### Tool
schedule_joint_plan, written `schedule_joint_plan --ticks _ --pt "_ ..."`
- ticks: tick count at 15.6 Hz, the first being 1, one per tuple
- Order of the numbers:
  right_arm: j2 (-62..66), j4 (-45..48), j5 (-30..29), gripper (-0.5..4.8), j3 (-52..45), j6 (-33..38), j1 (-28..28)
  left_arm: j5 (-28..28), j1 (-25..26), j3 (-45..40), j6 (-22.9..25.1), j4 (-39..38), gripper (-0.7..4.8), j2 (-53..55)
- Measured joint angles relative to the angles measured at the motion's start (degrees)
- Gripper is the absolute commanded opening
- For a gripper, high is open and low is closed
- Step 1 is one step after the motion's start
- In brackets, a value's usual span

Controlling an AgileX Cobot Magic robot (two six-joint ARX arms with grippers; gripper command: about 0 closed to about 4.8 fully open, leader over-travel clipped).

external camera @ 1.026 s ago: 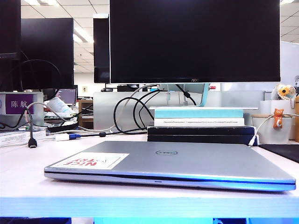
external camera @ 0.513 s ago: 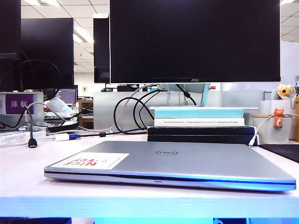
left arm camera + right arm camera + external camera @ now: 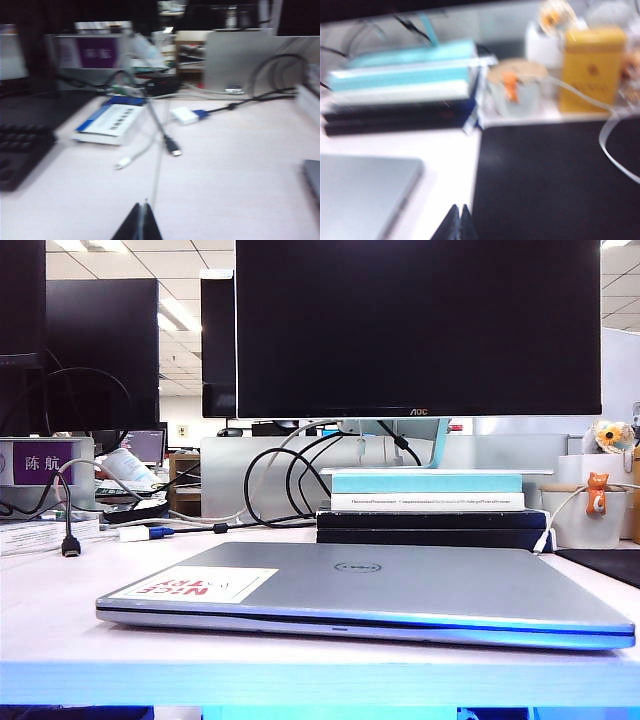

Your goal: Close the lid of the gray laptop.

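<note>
The gray laptop (image 3: 365,618) lies flat on the white desk, and its lid (image 3: 400,580) is down on the base, Dell logo and "NICE" sticker (image 3: 195,585) facing up. Neither gripper shows in the exterior view. In the left wrist view my left gripper (image 3: 141,206) is shut and empty above bare desk, with a corner of the laptop (image 3: 313,176) off to the side. In the right wrist view my right gripper (image 3: 460,209) is shut and empty, over the desk strip between the laptop (image 3: 360,195) and a black mat (image 3: 555,180).
A big black AOC monitor (image 3: 418,325) stands behind the laptop, over a stack of books (image 3: 427,502) and looped cables (image 3: 285,480). On the left side lie a black keyboard (image 3: 20,150), a blue-white box (image 3: 112,120) and a loose cable plug (image 3: 173,147). A yellow tin (image 3: 592,67) stands at the right.
</note>
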Motion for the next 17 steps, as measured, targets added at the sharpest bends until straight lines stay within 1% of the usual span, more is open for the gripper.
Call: schedule_joint_plan --ticks 2,4,5,7,11,17 --pt "0.0 -1.01 0.85 -0.06 0.0 -0.02 0.0 -0.76 0.0 0.0 0.0 -0.92 -0.05 0.0" --pt "0.0 -1.64 1.05 -0.06 0.0 0.02 -0.02 1.64 0.0 -1.4 -0.28 -0.81 -0.05 0.0" --pt "0.0 -2.03 1.07 -0.06 0.0 0.37 -0.02 1.84 0.0 -1.68 -1.07 -2.25 -0.05 0.0" --pt "0.0 -2.03 1.07 -0.06 0.0 0.85 -0.02 1.86 0.0 -1.66 -1.16 -1.57 -0.04 0.0" --pt "0.0 -3.52 1.03 -0.06 0.0 1.07 -0.02 -0.09 0.0 -1.66 -1.36 -2.27 -0.03 0.0" --pt "-0.02 -3.54 1.03 -0.06 0.0 1.86 -0.04 -0.13 0.0 -1.66 -1.36 -2.47 -0.04 0.0"
